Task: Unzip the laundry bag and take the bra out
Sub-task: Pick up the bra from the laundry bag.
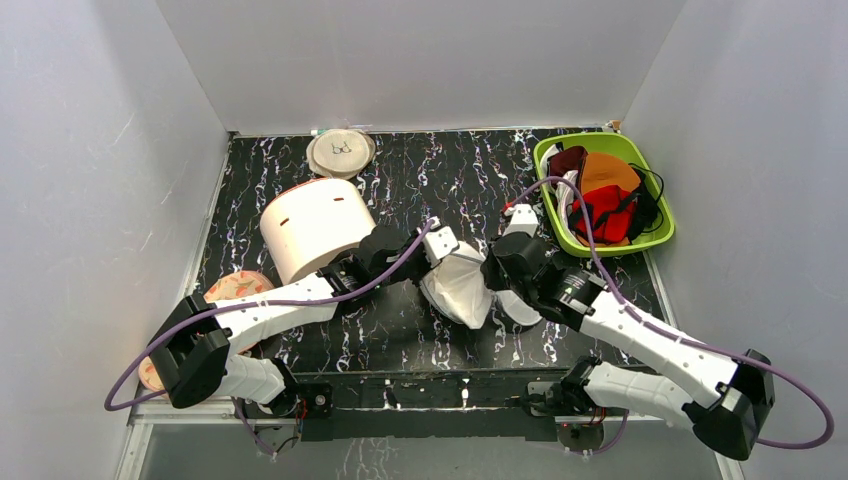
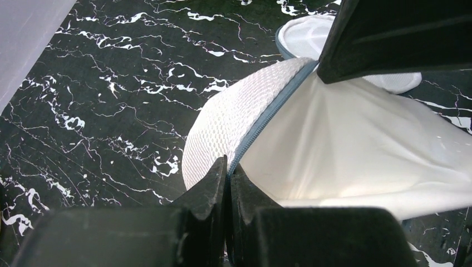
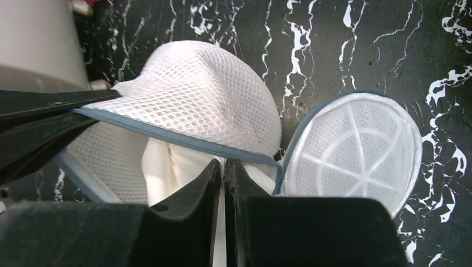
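The laundry bag [image 1: 458, 285] is a white mesh dome with a grey-blue zip, at the table's centre between both grippers. It is unzipped: its round mesh lid [image 3: 356, 144] hangs open to the side and smooth white fabric shows inside. My left gripper [image 2: 228, 164] is shut on the bag's zip rim [image 2: 267, 114]. My right gripper [image 3: 224, 164] is shut on the smooth white fabric at the opening, near the lid's hinge. The bag's mesh dome [image 3: 195, 94] fills the upper left and middle of the right wrist view. The red bra [image 1: 600, 212] with black straps lies in the green basket [image 1: 655, 240] at the far right.
A big cream cylinder [image 1: 315, 225] lies just behind my left arm. A beige disc with a bra drawing [image 1: 341, 153] sits at the back. Orange cups [image 1: 608, 172] and a maroon garment [image 1: 567, 160] share the basket. A patterned disc [image 1: 238, 287] lies front left.
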`<state>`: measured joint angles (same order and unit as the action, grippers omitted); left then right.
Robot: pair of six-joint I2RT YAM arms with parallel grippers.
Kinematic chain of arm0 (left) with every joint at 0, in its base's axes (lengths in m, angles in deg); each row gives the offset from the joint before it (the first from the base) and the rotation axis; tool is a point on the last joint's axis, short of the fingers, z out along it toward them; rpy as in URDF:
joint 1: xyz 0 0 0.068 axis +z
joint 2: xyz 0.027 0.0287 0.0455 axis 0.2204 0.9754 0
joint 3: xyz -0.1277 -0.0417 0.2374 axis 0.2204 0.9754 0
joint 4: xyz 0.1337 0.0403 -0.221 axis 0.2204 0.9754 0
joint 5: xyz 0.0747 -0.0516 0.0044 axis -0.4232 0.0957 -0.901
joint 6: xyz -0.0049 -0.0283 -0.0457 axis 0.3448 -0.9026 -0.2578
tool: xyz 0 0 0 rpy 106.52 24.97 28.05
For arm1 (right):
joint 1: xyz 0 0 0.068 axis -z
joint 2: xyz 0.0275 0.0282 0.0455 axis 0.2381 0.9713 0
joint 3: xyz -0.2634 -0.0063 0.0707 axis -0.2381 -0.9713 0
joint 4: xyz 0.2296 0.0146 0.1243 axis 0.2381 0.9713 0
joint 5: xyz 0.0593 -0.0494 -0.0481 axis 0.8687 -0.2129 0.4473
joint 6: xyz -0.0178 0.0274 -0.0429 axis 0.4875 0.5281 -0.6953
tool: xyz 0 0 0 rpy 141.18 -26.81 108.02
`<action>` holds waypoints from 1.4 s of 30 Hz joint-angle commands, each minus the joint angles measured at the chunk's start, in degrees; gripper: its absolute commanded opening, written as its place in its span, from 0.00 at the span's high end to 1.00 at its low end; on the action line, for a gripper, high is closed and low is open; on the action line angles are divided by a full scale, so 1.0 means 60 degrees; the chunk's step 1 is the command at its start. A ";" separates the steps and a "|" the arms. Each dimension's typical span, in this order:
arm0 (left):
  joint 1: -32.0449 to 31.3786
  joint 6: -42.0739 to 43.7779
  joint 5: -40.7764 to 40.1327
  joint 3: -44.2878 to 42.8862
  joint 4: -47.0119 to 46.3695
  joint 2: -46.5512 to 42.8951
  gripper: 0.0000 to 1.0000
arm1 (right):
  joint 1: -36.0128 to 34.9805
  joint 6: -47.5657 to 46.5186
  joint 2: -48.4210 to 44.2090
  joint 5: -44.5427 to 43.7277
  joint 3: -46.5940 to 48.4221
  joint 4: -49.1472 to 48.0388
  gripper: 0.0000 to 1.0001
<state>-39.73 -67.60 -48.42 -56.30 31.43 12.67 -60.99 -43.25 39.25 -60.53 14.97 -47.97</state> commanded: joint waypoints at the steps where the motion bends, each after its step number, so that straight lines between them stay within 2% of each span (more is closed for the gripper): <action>1: -0.0075 0.0076 -0.0045 -0.0384 0.0001 -0.0246 1.00 | -0.0009 -0.0197 0.0340 -0.0135 -0.0032 -0.0413 0.92; 4: -0.0089 0.0072 -0.0048 -0.0398 0.0008 -0.0196 1.00 | -0.0007 -0.0234 0.0515 0.0129 0.0114 -0.0281 0.88; 6: -0.0089 0.0047 -0.0034 -0.0401 0.0004 -0.0180 1.00 | -0.0006 -0.0194 0.0547 0.0316 0.0310 0.0046 0.81; 9: -0.0099 0.0043 -0.0007 -0.0414 0.0015 -0.0157 1.00 | -0.0010 0.0076 0.0328 0.0635 0.0347 0.0530 0.66; 15: -0.0108 0.0050 -0.0019 -0.0445 0.0039 -0.0163 1.00 | -0.0002 0.1019 -0.0407 0.1312 0.0178 0.1505 0.47; 20: -0.0108 0.0032 -0.0019 -0.0484 0.0080 -0.0185 1.00 | -0.0003 0.1758 -0.0997 0.2568 -0.0694 0.1061 0.34; 24: -0.0107 0.0016 -0.0019 -0.0480 0.0098 -0.0209 1.00 | -0.0011 0.2145 -0.1162 0.3207 -0.1526 0.0148 0.32; 39: -0.0202 0.0062 -0.0060 -0.0484 0.0142 -0.0237 1.00 | -0.0011 0.3379 -0.1176 0.3365 -0.2778 -0.2163 0.49; 42: -0.0208 0.0072 -0.0078 -0.0481 0.0153 -0.0252 1.00 | -0.0010 0.3679 -0.1195 0.3342 -0.3088 -0.2464 0.50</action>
<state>-40.65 -67.43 -48.66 -56.97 32.98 12.67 -60.99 -24.06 33.16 -40.43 -2.45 -56.77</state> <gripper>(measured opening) 0.014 0.510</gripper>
